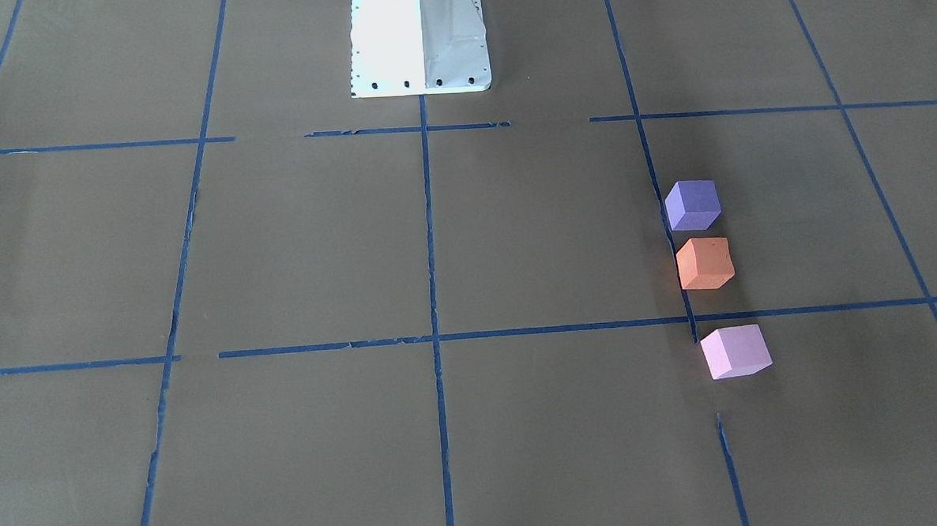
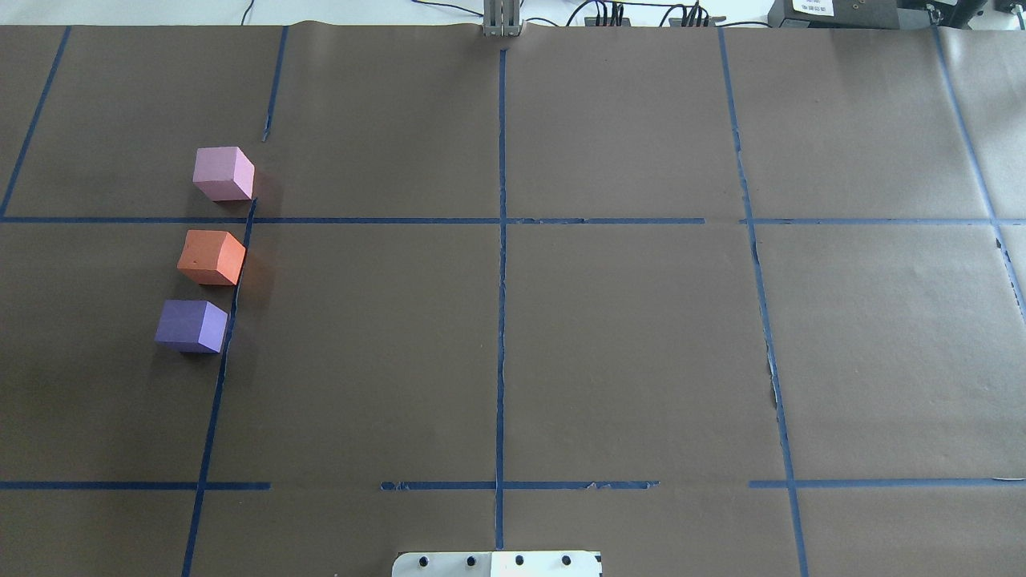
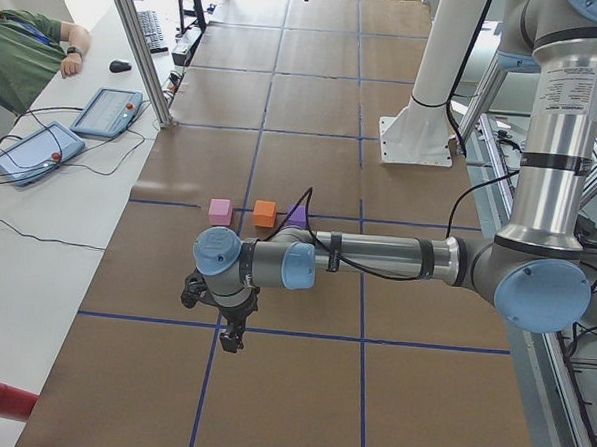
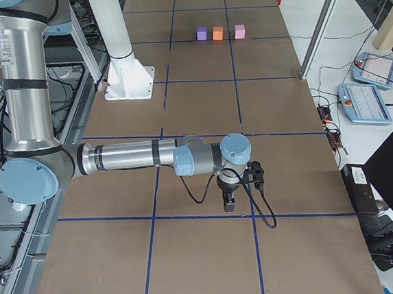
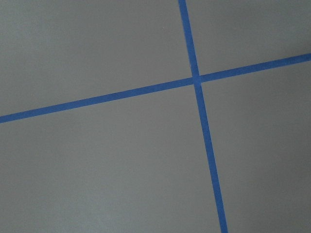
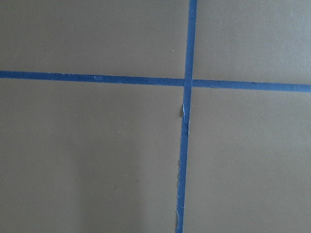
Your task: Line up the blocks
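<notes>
The small matte violet-purple foam cube (image 1: 693,204), the small matte orange foam cube (image 1: 704,263) and the small matte pale pink foam cube (image 1: 735,352) are each one plain colour, with darker shaded faces. The flat brown paper table cover (image 1: 302,246) carries a grid of thin blue tape lines (image 1: 429,233), frayed in places. The metal robot base (image 1: 419,36) is white. The left arm (image 3: 377,258) and the right arm (image 4: 128,156) are silver tubes with light-blue joint caps.
</notes>
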Tool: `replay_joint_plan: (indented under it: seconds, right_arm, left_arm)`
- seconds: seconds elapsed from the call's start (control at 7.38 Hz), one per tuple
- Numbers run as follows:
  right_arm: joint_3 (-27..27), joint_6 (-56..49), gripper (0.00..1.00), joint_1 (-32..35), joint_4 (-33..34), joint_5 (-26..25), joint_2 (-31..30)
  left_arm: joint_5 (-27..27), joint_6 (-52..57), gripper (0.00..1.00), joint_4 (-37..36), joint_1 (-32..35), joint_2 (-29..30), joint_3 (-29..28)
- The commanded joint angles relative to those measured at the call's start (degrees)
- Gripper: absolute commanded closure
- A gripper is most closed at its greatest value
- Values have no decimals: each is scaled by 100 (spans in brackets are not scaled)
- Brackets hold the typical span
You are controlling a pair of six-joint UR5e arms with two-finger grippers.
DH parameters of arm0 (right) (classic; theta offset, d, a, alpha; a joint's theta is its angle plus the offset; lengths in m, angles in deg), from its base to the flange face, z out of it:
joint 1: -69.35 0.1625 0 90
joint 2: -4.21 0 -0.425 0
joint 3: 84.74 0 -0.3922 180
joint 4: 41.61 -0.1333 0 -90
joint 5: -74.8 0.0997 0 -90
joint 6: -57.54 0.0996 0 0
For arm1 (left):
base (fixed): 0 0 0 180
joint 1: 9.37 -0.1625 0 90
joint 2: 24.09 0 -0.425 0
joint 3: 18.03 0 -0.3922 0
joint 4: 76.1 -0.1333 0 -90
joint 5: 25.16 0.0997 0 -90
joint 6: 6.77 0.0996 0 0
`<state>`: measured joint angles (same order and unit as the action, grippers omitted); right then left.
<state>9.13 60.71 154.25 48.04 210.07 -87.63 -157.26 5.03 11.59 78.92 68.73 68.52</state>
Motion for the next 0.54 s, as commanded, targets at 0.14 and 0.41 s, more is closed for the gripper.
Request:
replay_joint_plan:
  seconds: [0.14, 0.41]
  right_arm:
    - [0, 0, 0, 0, 0, 0, -1]
    - [9, 0, 0, 0, 0, 0, -1]
  left_arm:
    - [-70, -316, 0, 3, -5, -1, 2]
    - [-70, -406, 0, 55, -5, -1, 2]
